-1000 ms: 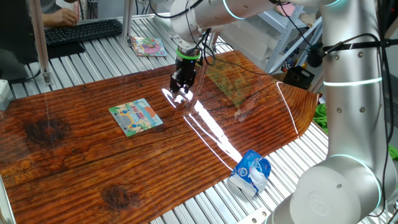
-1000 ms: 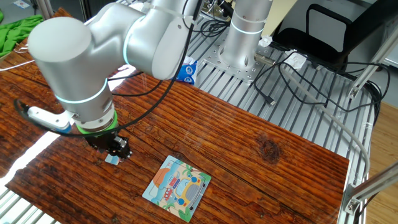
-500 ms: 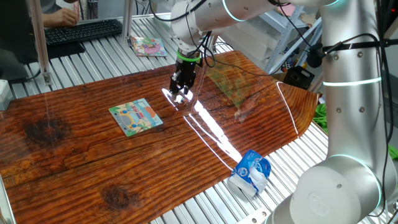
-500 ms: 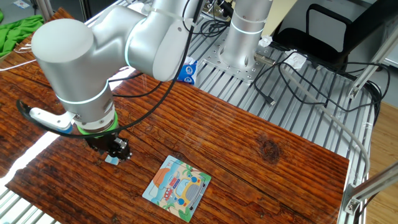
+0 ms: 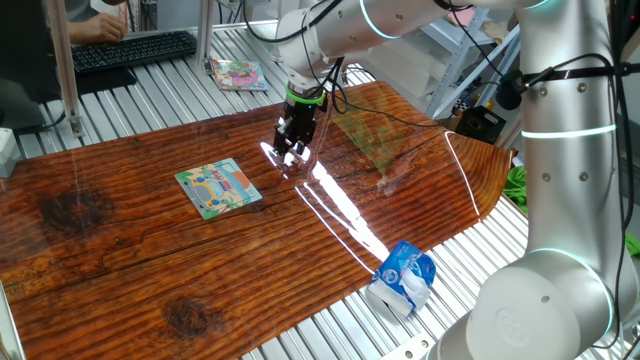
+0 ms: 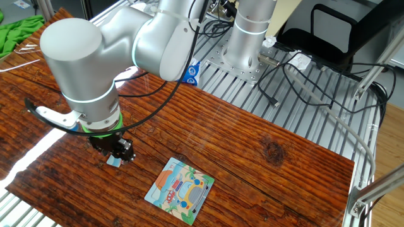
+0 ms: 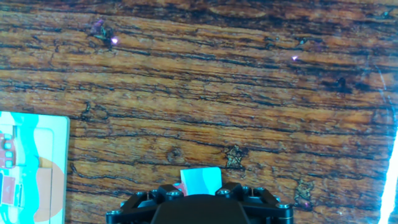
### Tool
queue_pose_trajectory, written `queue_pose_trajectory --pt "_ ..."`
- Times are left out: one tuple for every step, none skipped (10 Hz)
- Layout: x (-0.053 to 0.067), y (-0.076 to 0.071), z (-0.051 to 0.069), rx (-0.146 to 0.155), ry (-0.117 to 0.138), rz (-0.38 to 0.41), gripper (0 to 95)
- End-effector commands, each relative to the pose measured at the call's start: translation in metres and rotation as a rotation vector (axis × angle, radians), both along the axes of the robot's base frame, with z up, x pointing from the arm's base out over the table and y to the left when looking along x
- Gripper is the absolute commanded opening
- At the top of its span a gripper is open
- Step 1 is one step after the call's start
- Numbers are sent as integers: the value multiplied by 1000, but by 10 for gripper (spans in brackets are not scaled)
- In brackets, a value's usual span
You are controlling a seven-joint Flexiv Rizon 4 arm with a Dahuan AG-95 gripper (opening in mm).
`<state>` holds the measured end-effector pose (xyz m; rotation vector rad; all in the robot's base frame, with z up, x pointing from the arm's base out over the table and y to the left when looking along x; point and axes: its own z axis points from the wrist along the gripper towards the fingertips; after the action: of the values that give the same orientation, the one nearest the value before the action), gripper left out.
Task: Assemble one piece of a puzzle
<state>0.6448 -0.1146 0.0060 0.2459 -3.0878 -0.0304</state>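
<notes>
The puzzle [image 5: 218, 188] is a small square board with a pale blue-white border and a cartoon picture, flat on the wooden table; it also shows in the other fixed view [image 6: 179, 190] and at the left edge of the hand view [image 7: 30, 167]. My gripper [image 5: 289, 152] hangs just above the table, to the right of the board. It is shut on the piece [image 7: 201, 181], a small pale blue-white bit that sticks out between the jaws. The piece also shows under the gripper [image 6: 115, 158] in the other fixed view [image 6: 113, 162].
A pinkish picture booklet [image 5: 237, 73] lies on the slatted metal surface behind the table. A blue-white crumpled packet [image 5: 403, 276] sits at the table's near right edge. A keyboard [image 5: 130, 48] and a person's hand are at the far left. Strong glare streaks cross the wood.
The gripper with the piece has sunk slightly and shifted a little; the arm's upper links have moved. The board has not moved.
</notes>
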Motion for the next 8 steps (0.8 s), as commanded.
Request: queue_pose_trajectory --pt "0 0 -2 0 -5 2 570" --pt "0 0 -2 0 -7 2 570" --pt "0 0 -2 0 -10 2 570" --pt "0 0 -3 -1 -11 1 570" --pt "0 0 -3 -1 -12 1 570" --pt "0 -1 -4 0 -13 2 570" --pt "0 -1 -5 0 -15 2 570" --pt "0 -1 -6 0 -16 1 570"
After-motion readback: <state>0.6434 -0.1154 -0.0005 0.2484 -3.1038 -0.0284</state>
